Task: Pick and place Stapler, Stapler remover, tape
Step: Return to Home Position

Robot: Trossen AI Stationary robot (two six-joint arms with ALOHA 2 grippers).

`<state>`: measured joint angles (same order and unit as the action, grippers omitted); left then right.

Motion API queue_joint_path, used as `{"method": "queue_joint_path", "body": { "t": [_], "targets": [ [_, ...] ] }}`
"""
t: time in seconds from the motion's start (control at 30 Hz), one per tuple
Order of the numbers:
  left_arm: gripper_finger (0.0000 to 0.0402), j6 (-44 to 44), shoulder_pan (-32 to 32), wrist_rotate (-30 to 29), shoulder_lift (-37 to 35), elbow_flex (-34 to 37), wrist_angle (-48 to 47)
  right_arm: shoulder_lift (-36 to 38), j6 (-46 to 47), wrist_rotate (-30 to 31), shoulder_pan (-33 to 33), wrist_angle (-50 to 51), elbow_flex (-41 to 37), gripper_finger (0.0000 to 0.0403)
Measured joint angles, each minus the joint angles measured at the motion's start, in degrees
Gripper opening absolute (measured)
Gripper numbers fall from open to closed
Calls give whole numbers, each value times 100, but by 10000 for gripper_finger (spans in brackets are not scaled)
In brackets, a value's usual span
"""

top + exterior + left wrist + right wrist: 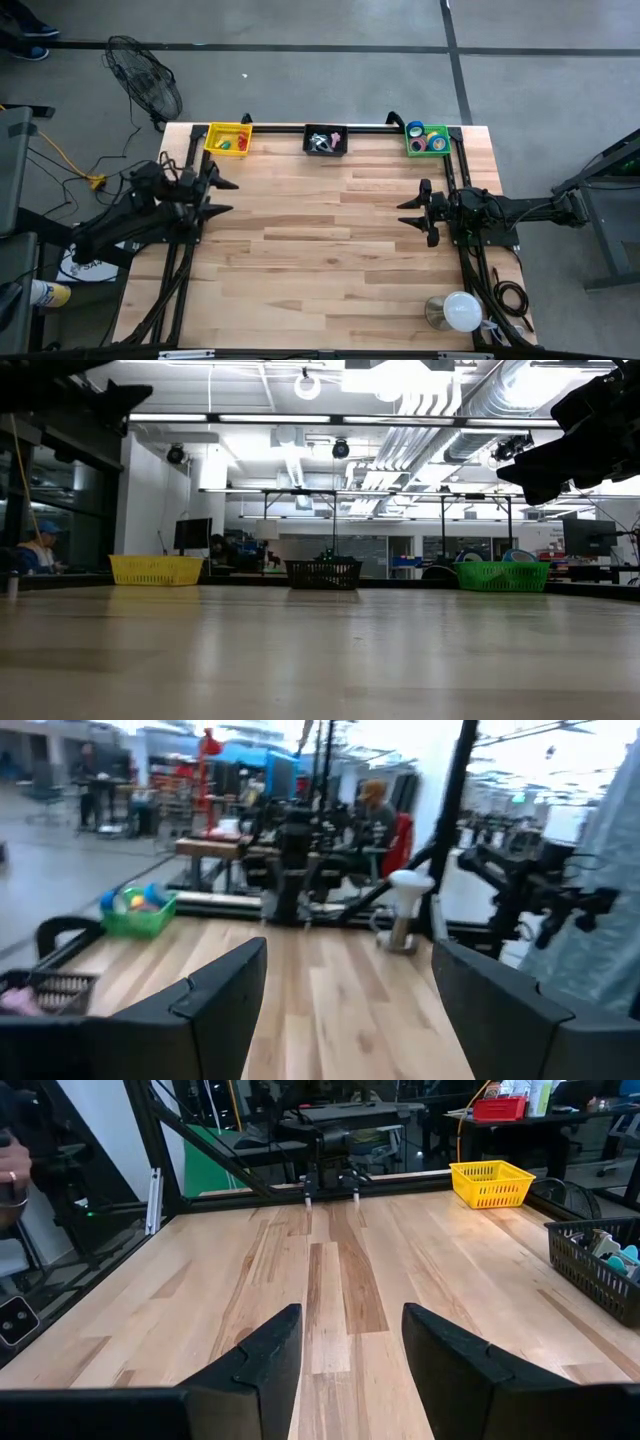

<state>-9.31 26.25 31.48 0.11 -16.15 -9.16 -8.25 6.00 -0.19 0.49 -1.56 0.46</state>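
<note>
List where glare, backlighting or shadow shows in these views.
Low view: ceiling lights lay a pale sheen across the table, and the right arm shows as a backlit silhouette. High view: the white round object is glared out.

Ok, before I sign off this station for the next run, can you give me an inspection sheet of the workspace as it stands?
Surface: wooden table, bare across its middle.
Job's things: three bins along the far edge. The yellow bin holds red and green pieces, the black bin holds small mixed items, and the green bin holds tape rolls.
Clutter: white-domed object at the near right corner.
Grippers: left gripper open, at the left edge. Right gripper open, at the right edge. Neither holds anything.
Cables: yellow cable on the floor at the left; black cable coil by the right frame.
Surroundings: fan on the floor; person seated beyond the table.
</note>
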Motion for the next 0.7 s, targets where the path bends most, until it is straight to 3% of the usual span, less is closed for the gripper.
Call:
{"method": "queue_joint_path", "body": {
  "t": [0.17, 0.43, 0.7],
  "targets": [
    [280, -1, -535, -238, 32, 20, -23, 0, -1, -2, 0, 0, 1, 165],
    [280, -278, -1586, -981, 20, 641, 1038, 0, 0, 0, -2, 0, 1, 165],
    [280, -102, -2490, -1751, 22, 768, 1303, 0, 0, -2, 0, 0, -1, 165]
  ]
}}
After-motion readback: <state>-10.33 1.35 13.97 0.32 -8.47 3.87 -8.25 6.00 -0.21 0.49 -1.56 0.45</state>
